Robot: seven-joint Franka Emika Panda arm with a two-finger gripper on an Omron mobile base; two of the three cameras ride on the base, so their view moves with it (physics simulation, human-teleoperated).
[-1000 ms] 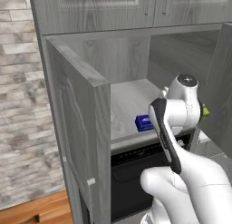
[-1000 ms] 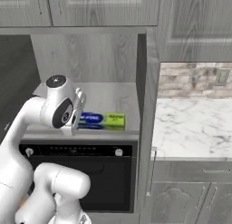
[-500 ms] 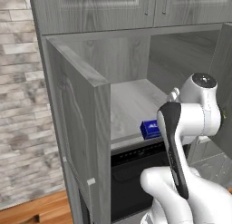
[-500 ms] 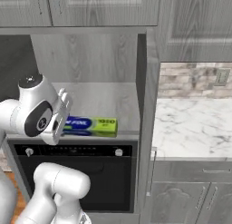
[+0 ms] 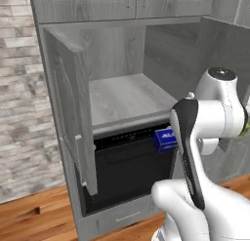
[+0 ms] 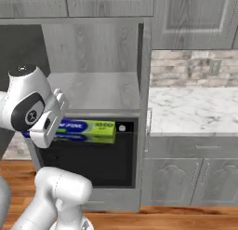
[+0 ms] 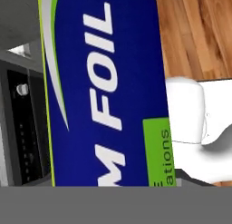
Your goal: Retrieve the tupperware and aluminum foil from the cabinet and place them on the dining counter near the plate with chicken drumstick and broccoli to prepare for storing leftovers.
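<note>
The aluminum foil (image 6: 88, 130), a long blue box with a green end, hangs level in the air in front of the oven's top, outside the cabinet. My gripper (image 6: 58, 129) is shut on its left part, with the white hand covering the fingers. From the left base view just its blue end (image 5: 164, 140) pokes out from behind my forearm. Up close in the hand view the foil box (image 7: 104, 91) shows white lettering and a green patch. The tupperware, the plate with its food and the dining counter are out of view.
The open cabinet's bare grey shelf (image 5: 122, 96) sits above a black built-in oven (image 6: 93, 164). Its door (image 5: 68, 108) stands swung out at the left. A white marble counter (image 6: 195, 108) with a brick backsplash lies to the right. Wooden floor (image 5: 39, 220) runs below.
The hand has drawn back from the cabinet with the foil box. The box has come off the shelf's front edge and now hangs lower, in front of the oven.
</note>
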